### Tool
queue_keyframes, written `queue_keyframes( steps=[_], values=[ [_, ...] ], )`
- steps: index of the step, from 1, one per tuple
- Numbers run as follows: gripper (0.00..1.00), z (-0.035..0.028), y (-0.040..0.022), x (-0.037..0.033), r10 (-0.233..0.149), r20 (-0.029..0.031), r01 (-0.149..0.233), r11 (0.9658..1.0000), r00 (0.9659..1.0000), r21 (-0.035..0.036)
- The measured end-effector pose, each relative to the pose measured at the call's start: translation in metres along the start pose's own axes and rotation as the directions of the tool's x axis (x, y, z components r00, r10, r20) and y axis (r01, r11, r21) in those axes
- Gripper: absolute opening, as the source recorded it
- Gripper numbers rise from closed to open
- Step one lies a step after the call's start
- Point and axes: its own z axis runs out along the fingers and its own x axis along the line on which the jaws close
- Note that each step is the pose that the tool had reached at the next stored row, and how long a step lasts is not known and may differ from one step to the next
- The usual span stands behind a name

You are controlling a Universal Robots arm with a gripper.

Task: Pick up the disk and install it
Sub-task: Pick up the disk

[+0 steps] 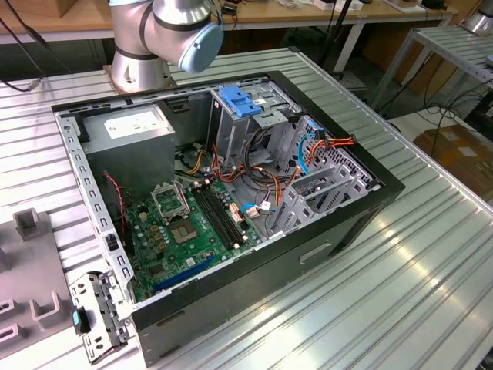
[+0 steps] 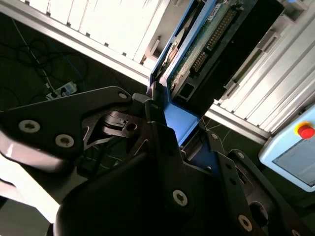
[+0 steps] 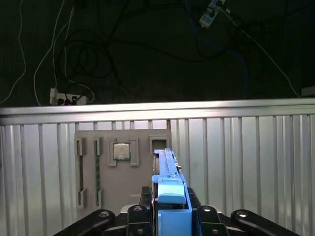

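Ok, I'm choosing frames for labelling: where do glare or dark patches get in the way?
Exterior view: even light, a mild sheen on the ribbed table, and the inside of the open computer case is readable. Second wrist view: the table's slats wash out white, and the gripper holding the disk is a dark mass. First wrist view: the floor beyond the table is nearly black, while the disk's blue rail is well lit.
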Motion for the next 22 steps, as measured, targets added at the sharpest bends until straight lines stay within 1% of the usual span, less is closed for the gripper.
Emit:
queue_keyframes(
  steps=[15,18,21,22],
  values=[
    [0.37,-0.0152,0.0,-0.0001,0.0,0.0,0.0,1.0,1.0,0.0001],
    [0.37,-0.0201,0.0,-0.0002,0.0,0.0,0.0,1.0,1.0,0.0],
    [0.37,-0.0228,0.0001,-0.0002,0.0,0.0001,0.0,1.0,1.0,0.0002],
    [0.37,-0.0245,0.0001,-0.0002,0.0,0.0,0.0,1.0,1.0,0.0]
  ],
)
